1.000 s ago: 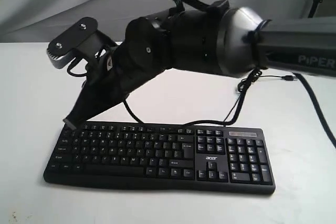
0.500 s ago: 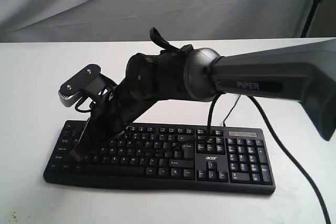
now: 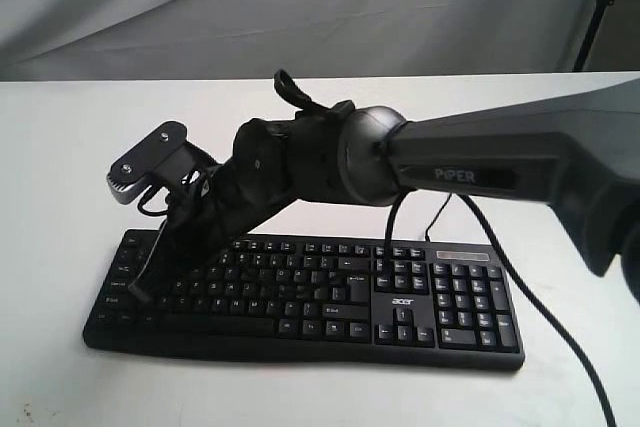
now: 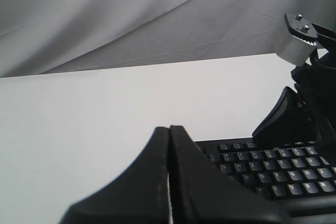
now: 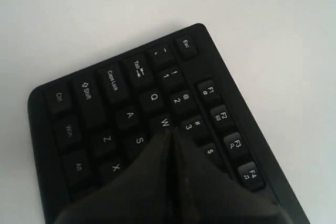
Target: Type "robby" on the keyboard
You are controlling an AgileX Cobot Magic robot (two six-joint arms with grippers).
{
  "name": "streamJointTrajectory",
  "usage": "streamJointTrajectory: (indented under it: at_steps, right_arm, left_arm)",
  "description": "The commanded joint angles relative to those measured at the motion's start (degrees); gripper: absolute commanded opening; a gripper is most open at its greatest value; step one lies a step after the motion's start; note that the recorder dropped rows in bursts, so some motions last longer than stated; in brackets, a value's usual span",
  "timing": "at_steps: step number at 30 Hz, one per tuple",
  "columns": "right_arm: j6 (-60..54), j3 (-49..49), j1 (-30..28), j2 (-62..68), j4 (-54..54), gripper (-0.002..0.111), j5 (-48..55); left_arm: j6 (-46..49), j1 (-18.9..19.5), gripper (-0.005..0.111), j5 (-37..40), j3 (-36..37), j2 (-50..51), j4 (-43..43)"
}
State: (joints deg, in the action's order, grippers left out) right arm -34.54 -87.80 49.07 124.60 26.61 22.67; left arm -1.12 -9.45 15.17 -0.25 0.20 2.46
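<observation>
Listing item one, we record the keyboard [image 3: 330, 297]: black, full width with a number pad and white legends. It lies flat on the white surface [image 3: 70, 167] toward the near edge, its long side running across the exterior view.

Item two, the right hand [image 3: 138, 294]: we note its fingers pressed together with no gap and nothing held between them. It reaches from the right across to the keyboard's left end. In the right wrist view its tip sits among the letter keys, just beside W; we cannot tell whether a key is being pressed down.

Item three, the camera [image 3: 150, 162] mounted on that arm's wrist, tilted above the keyboard's left corner.

Item four, the left hand [image 4: 169, 129]: fingers likewise closed flat against each other, empty, held above the bare surface with the keyboard's end near it.

Item five, a grey cloth [image 3: 300, 7] hanging behind the surface.
</observation>
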Motion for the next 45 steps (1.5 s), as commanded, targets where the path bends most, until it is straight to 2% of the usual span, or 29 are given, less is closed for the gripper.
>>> streamJointTrajectory:
  at_steps: [1, 7, 45]
  right_arm:
    - [2.27, -0.31, 0.10, -0.20, -3.11, 0.000, 0.02]
    - [4.60, -0.31, 0.10, -0.20, -6.08, 0.000, 0.50]
    - [4.71, -0.31, 0.10, 2.28, -7.21, 0.000, -1.39]
  left_arm:
    - [-0.16, -0.36, 0.000, -0.31, 0.25, -0.20, 0.27]
    - [-0.16, -0.36, 0.000, -0.31, 0.25, -0.20, 0.27]
    - [-0.16, -0.36, 0.000, -0.31, 0.25, -0.20, 0.27]
